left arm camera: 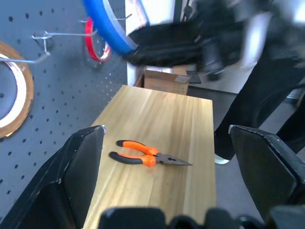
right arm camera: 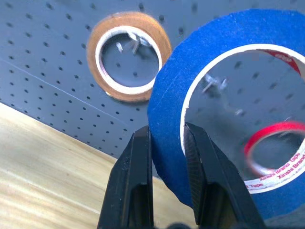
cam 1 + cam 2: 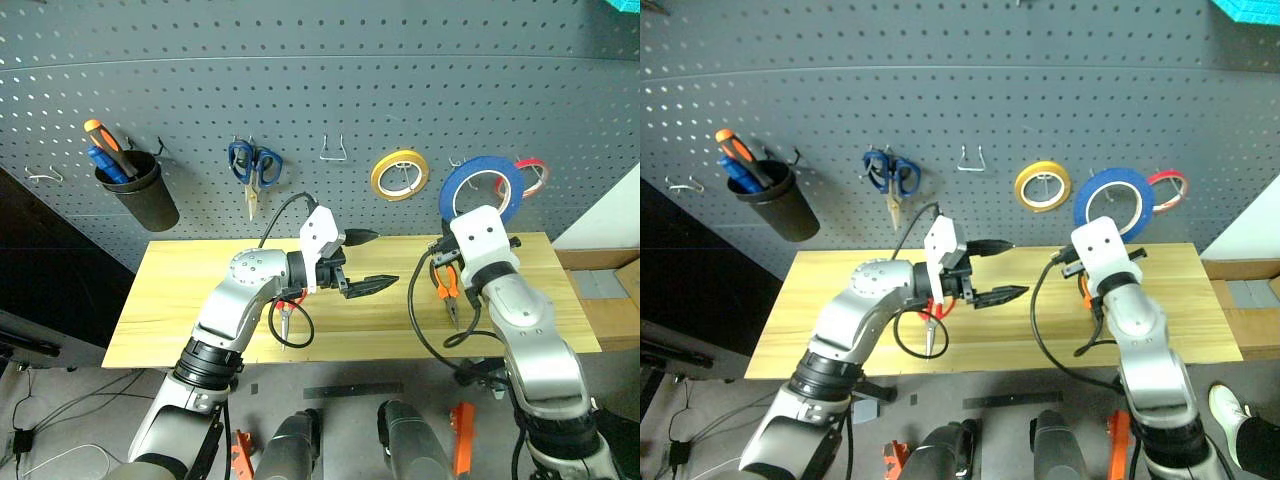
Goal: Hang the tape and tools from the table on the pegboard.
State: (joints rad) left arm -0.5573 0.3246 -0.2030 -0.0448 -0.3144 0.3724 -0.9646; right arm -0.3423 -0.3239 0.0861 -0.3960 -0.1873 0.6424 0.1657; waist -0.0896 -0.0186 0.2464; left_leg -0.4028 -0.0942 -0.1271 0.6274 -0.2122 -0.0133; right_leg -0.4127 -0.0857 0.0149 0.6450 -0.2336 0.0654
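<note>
The right gripper (image 2: 167, 179) pinches the thin blue tape ring (image 3: 481, 186) upright, hollow facing the dark grey pegboard (image 3: 300, 90) for hooking; at nine o'clock, the left gripper (image 3: 366, 262) gapes empty.

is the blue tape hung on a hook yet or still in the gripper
Not hung: the right gripper is shut on the blue tape, pinching its band and holding it up before the pegboard, with a bare hook visible through its centre.

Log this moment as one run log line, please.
right gripper: shut on blue tape, raised before pegboard | left gripper: open, empty | pliers: on table
</note>
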